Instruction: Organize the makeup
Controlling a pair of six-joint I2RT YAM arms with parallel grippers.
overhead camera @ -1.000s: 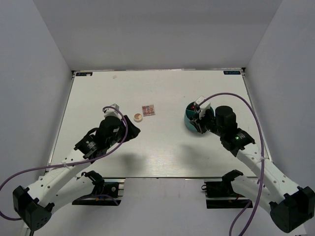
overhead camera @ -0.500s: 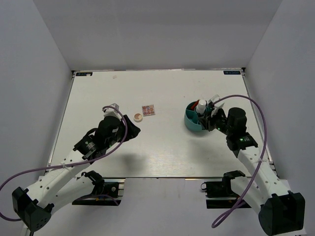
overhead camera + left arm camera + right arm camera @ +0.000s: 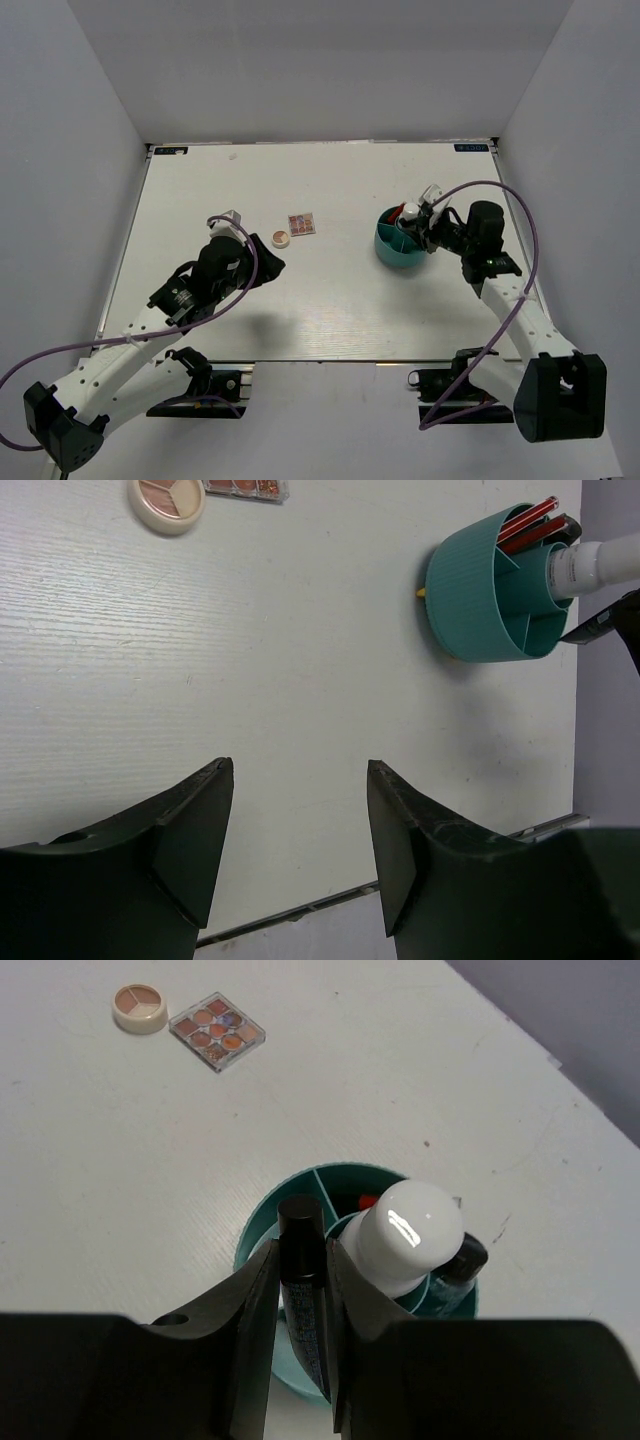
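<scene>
Right gripper [image 3: 300, 1272] pinches my slim black tube [image 3: 299, 1222] just below the cap over the teal tub [image 3: 268, 1202]; I judge it light, stiff, slick.

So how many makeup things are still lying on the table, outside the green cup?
2: the round compact and the square palette just beside it. The left arm could be hiding more underneath.

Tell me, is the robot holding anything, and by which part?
The right gripper pinches a dark tube by its sides, just below the black cap, at the teal tub. The left gripper is open and holds nothing.
</scene>
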